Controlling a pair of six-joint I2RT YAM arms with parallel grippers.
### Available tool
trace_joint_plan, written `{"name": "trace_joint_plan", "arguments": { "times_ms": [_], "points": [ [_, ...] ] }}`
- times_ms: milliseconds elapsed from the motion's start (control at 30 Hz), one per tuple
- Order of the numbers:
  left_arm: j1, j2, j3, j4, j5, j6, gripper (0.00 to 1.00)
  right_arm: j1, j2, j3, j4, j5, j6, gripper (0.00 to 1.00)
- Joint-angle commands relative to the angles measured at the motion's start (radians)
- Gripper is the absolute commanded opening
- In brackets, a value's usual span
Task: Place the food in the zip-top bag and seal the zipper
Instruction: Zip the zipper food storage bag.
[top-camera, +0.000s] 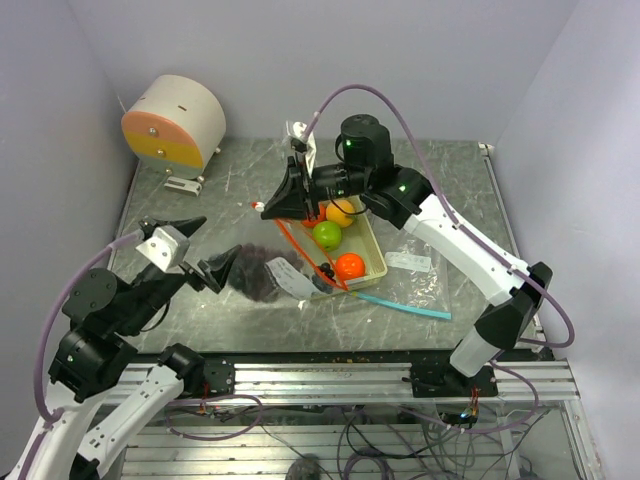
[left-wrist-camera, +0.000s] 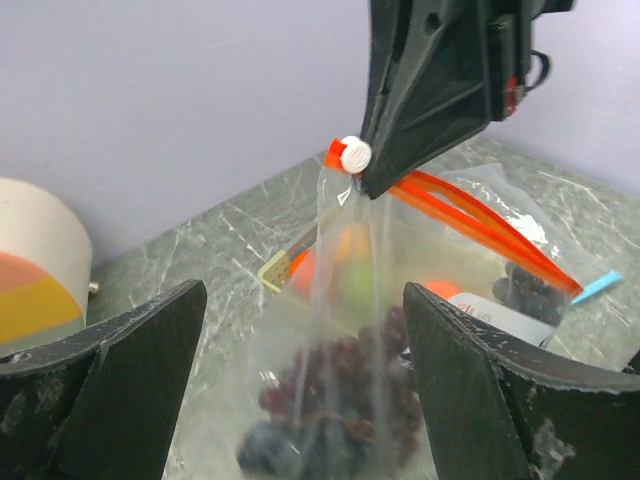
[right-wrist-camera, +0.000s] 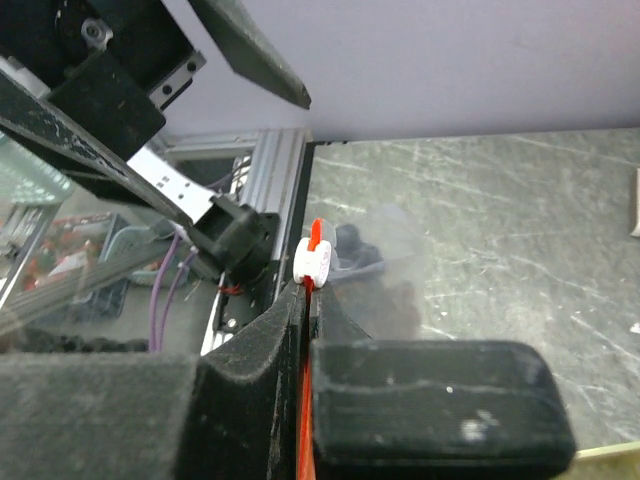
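Observation:
My right gripper (top-camera: 269, 209) is shut on the red-orange zipper strip (top-camera: 300, 250) and holds the bag's mouth up; a white slider (right-wrist-camera: 313, 262) sits just past its tips (right-wrist-camera: 308, 290). The clear zip-top bag (top-camera: 285, 268) hangs below it, with the purple grapes (top-camera: 260, 276) in its bottom. The teal strip (top-camera: 405, 305) lies on the table. My left gripper (top-camera: 220, 238) is open. In the left wrist view its fingers (left-wrist-camera: 120, 380) flank the bagged grapes (left-wrist-camera: 340, 400) without touching them. Yellow-orange (top-camera: 341, 212), green (top-camera: 327, 234) and orange (top-camera: 349, 266) fruits lie in the basket (top-camera: 378, 262).
A round cream, pink and orange drum (top-camera: 175, 122) stands at the back left. A white label (top-camera: 408, 262) lies right of the basket. A small white piece behind the right gripper's fingers is part of the gripper. The aluminium rail (top-camera: 350, 375) runs along the near edge. Walls close in on three sides.

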Motion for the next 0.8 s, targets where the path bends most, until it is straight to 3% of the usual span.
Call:
{"name": "trace_joint_plan", "arguments": {
  "times_ms": [0, 267, 767],
  "points": [
    [-0.003, -0.032, -0.002, 0.01, 0.14, 0.08, 0.92, -0.002, -0.05, -0.005, 0.005, -0.114, -0.062, 0.0],
    [-0.003, -0.033, -0.029, 0.075, 0.322, 0.027, 0.92, -0.001, -0.097, -0.109, 0.072, -0.171, -0.045, 0.0],
    [-0.003, 0.063, -0.118, 0.214, 0.435, 0.015, 0.94, 0.008, -0.172, -0.152, -0.034, -0.284, -0.208, 0.0]
  ]
}}
